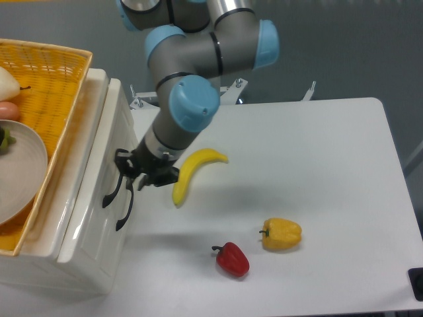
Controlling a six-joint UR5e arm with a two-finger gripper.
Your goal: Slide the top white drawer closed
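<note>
claw (pixel 132 177) at top white drawer (pixel 99 198) front, by its black handle, placed for pushing | my read: drawer looks flush, nearly done | claw grip: cannot tell

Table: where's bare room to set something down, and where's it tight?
Free: the right part of the table, beyond the banana and above the yellow pepper; also the front right, past the red pepper. Crowded: the left edge, where the gripper sits at the top white drawer, beside the banana.
</note>
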